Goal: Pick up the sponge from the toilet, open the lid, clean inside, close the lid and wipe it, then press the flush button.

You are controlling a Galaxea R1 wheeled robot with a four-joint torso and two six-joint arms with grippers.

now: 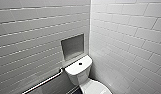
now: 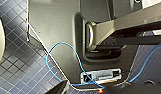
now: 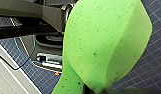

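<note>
The sponge [image 3: 103, 42] is off the toilet [image 1: 77, 75] and in the right gripper [image 3: 94, 90], which pinches it at one narrow end. The bright green pad bulges and folds beyond the pinch, hanging over the blue mosaic floor [image 3: 148, 70]. The pick-up looks done. The lid [image 1: 94, 88], at the lower edge of the head view, appears to lie down over the bowl, not yet opened.

The sponge should be light and very soft (the crease running through it shows how readily it gives). Its pored face looks grippy, so it is unlikely to slip out. Held by one end, though, it will probably flop and bend away under pressure. A hold nearer its middle, across the thickness, would give a firmer wiping face. As held, the free broad end is the part that can be pressed to the ceramic.

The lid looks like a stiff, glossy and probably slick shell. The best place to catch it is likely under its front rim, farthest from the hinge at its rear edge. The flush button [image 1: 80, 63] sits in the centre of the tank top [image 1: 72, 68], dark against white, close to the corner where the two tiled walls meet.
</note>
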